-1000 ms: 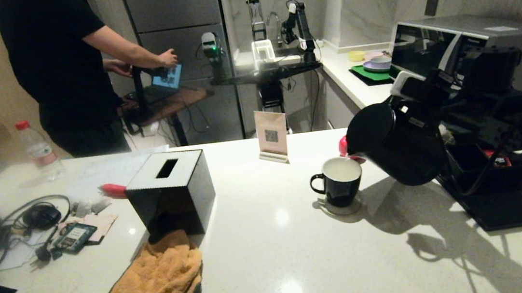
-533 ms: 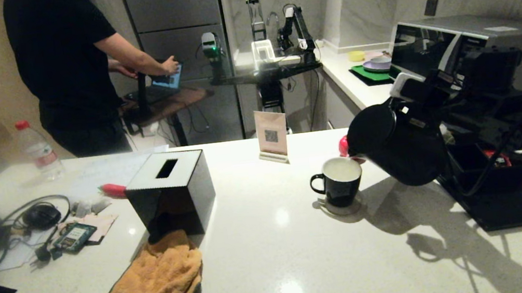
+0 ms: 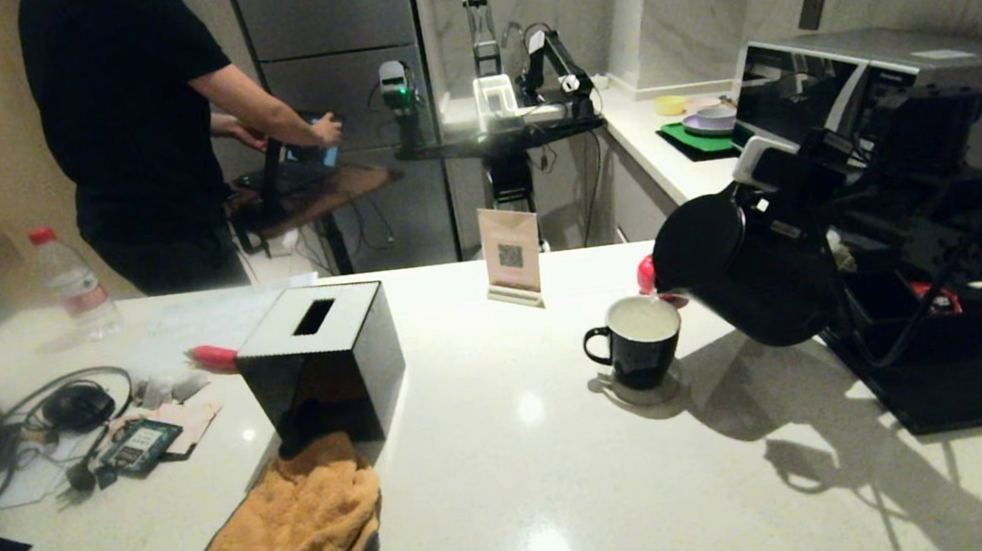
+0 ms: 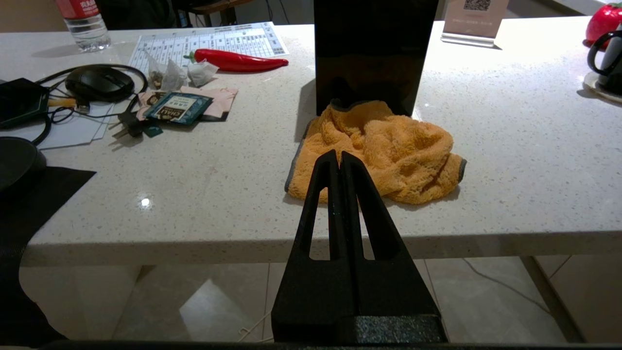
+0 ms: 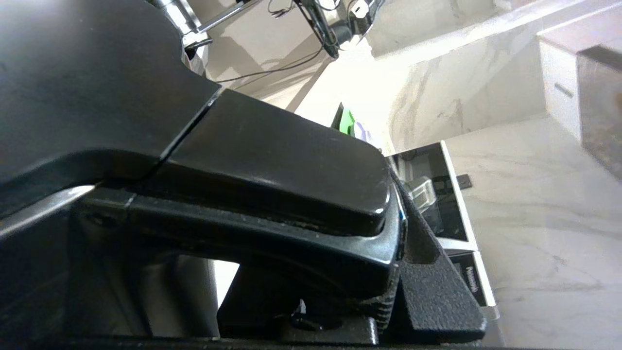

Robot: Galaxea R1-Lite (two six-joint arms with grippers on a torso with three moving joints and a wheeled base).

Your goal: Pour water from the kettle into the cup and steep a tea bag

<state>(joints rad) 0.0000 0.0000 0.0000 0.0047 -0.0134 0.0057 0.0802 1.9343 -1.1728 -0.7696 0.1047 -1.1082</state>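
— Kettle (image 3: 751, 271)?
— Tilted above the counter (image 3: 514, 492), spout over the cup (image 3: 639, 342); handle clamped in the right gripper (image 3: 797, 189) jaws.
— Cup?
— Upright on a coaster (image 3: 644, 390), pale water (image 3: 641, 318) inside.
— Left gripper (image 4: 340, 163)?
— Parked off the counter edge near the orange cloth (image 4: 384, 150), jaws pressed together, empty.
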